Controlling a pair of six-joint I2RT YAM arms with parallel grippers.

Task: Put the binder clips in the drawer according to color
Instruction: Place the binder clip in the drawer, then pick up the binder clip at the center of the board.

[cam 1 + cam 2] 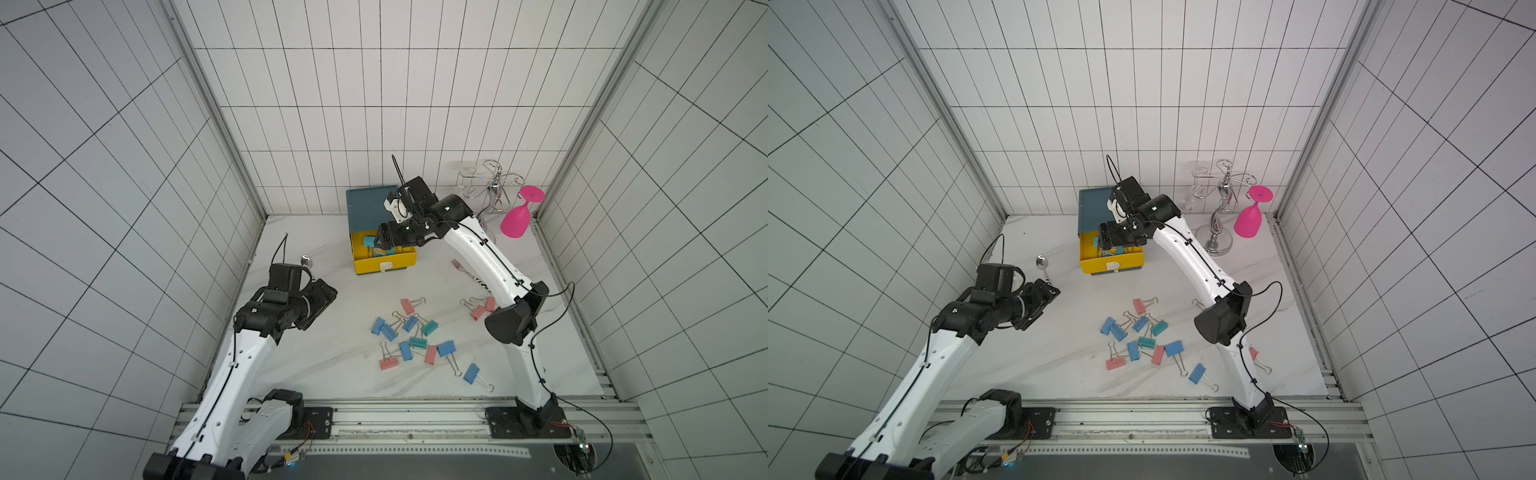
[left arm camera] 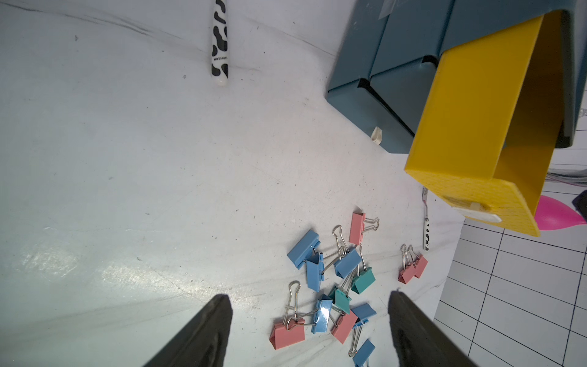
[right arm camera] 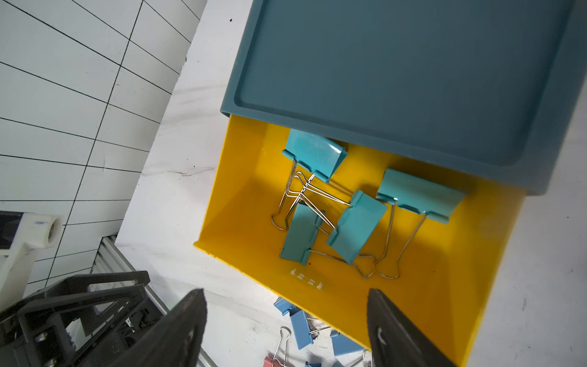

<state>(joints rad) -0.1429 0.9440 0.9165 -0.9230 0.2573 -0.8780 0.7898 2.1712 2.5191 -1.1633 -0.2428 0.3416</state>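
Several binder clips (image 1: 417,342) (image 1: 1146,343) (image 2: 303,249), blue, teal and salmon-pink, lie scattered on the white table in front of the drawer unit. Two pink ones (image 1: 482,309) (image 2: 413,270) lie apart beside the right arm. The yellow drawer (image 1: 384,264) (image 1: 1113,264) (image 3: 241,178) is pulled out of a blue-grey cabinet (image 1: 365,203) (image 3: 397,79). Several teal clips (image 3: 355,225) lie inside it. My right gripper (image 1: 382,241) (image 1: 1105,237) (image 3: 286,295) hovers over the drawer, open and holding nothing. My left gripper (image 1: 326,298) (image 1: 1047,298) (image 2: 309,297) hangs open and empty above the table, left of the pile.
A pink wine glass (image 1: 517,216) and a chrome wire rack (image 1: 490,183) stand at the back right. A spoon (image 1: 306,261) with a cow-pattern handle (image 2: 219,41) lies left of the cabinet. A fork (image 1: 461,266) lies to its right, under the right arm.
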